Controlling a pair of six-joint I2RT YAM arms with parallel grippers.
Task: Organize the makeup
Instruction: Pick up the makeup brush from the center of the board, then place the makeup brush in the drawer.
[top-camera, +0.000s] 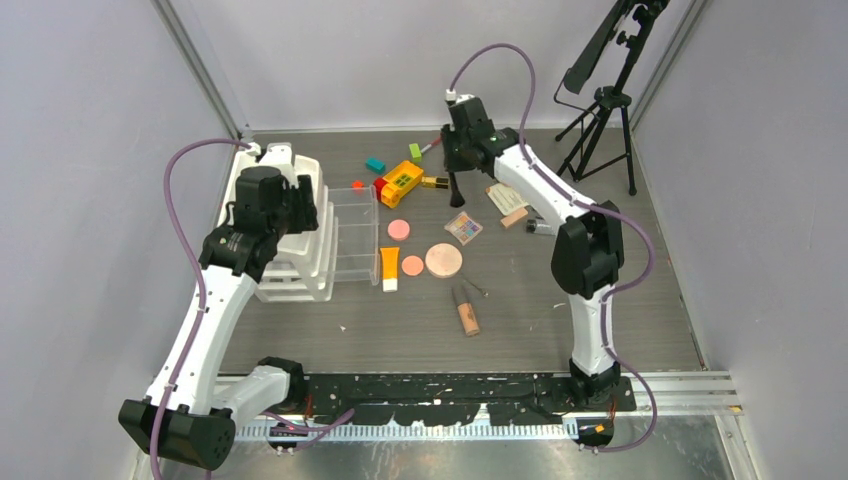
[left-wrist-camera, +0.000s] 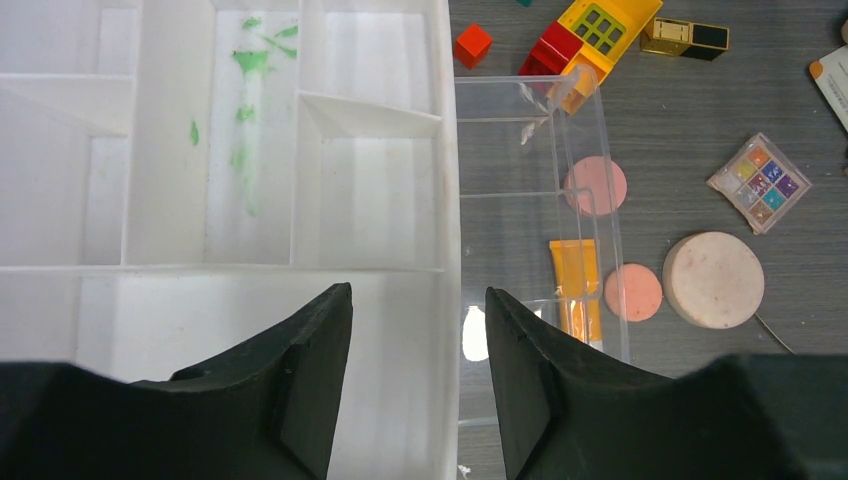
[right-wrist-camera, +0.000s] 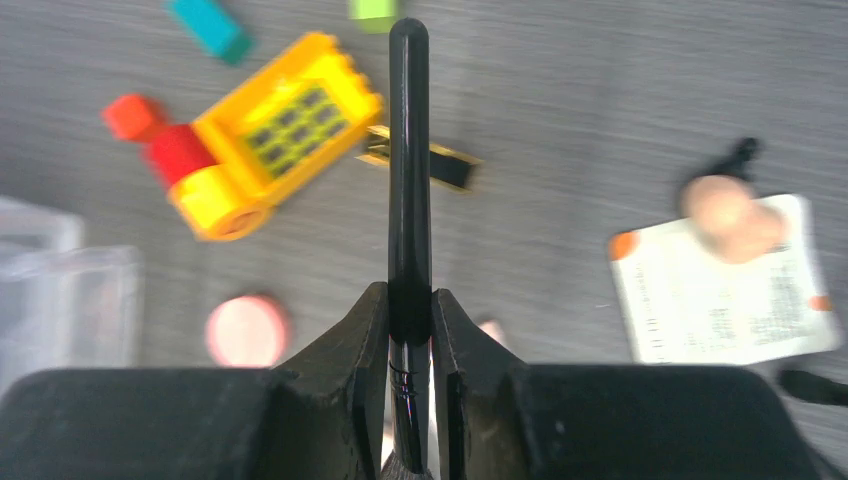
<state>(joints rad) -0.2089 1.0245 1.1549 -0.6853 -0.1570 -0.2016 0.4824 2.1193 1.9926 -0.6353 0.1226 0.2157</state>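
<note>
- Grey wood-grain table (top-camera: 560, 320) is boxed in by pale walls.
- Right arm is stretched to the far side; right gripper (right-wrist-camera: 410, 300) is clamped on the black brush (right-wrist-camera: 408, 150), which is held over the gold-black lipstick (right-wrist-camera: 450, 168).
- Left arm is bent over the white tray (left-wrist-camera: 250, 130); left gripper (left-wrist-camera: 418, 300) is held apart above its right wall.
- Orange tube (top-camera: 389, 268) and palette (top-camera: 463, 228) are seen lying between the arms.

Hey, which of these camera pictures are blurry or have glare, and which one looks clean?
Right wrist view: the black brush in the right claw is fairly crisp; the yellow toy brick and pink compact behind it are soft. Left wrist view: sharp, one bright glare spot on the clear organizer. Top external view: even light, faint shadows, no blur.
</note>
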